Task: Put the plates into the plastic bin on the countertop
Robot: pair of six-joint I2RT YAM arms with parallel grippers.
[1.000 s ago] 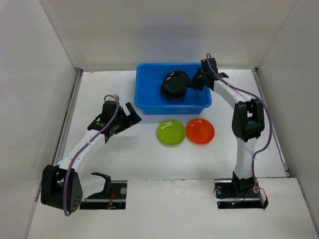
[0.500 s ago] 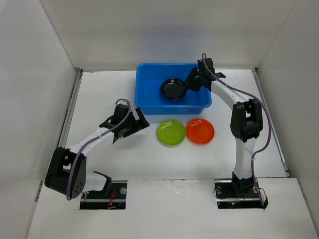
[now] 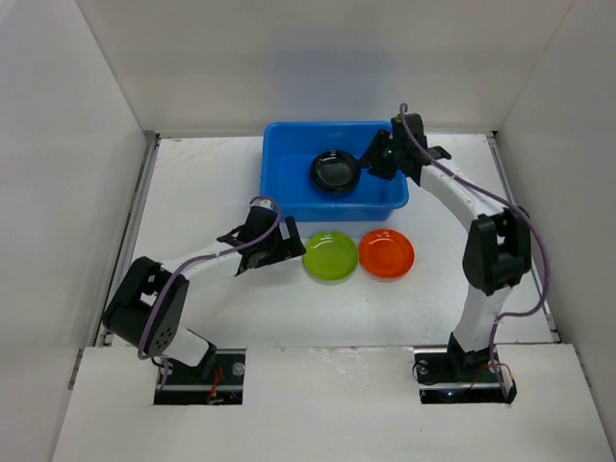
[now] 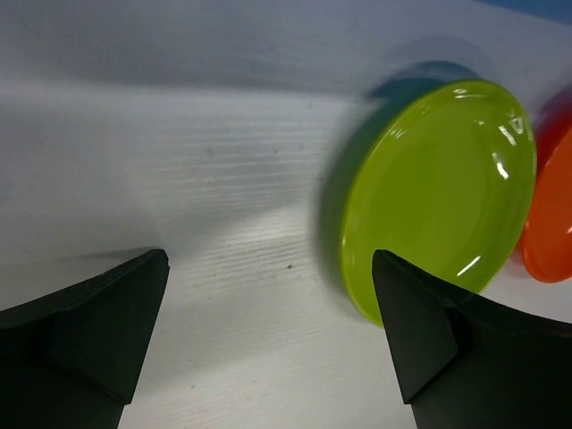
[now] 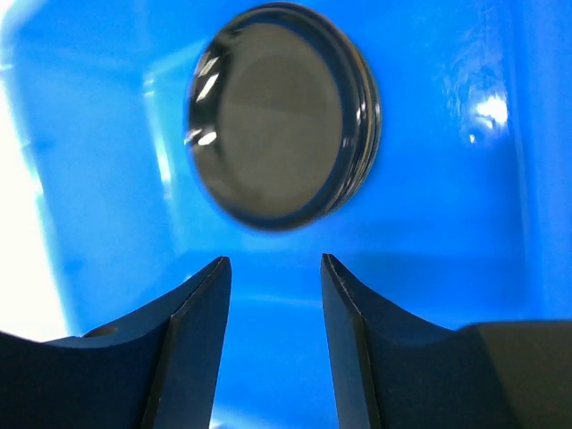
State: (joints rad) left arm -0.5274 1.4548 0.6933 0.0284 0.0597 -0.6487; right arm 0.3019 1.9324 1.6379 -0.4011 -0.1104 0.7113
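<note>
Glossy black plates point(image 3: 334, 171) lie stacked in the blue plastic bin point(image 3: 285, 173), and show in the right wrist view as black plates point(image 5: 277, 116) against the bin floor point(image 5: 447, 223). My right gripper point(image 3: 372, 162) point(image 5: 274, 261) is open just right of them, with nothing between its fingers. On the white countertop point(image 3: 212, 183) in front of the bin sit a lime green plate point(image 3: 330, 256) point(image 4: 442, 188) and an orange plate point(image 3: 386, 253) point(image 4: 550, 223). My left gripper point(image 3: 285, 248) point(image 4: 268, 268) is wide open, low, with one finger at the green plate's left edge.
White walls enclose the countertop on three sides. The bin stands at the back centre, and the two loose plates lie side by side just in front of it. The arm bases sit at the near edge.
My right gripper opened and let go of a black plate, which now lies flat on the stack in the bin. My left arm swept right to the green plate.
</note>
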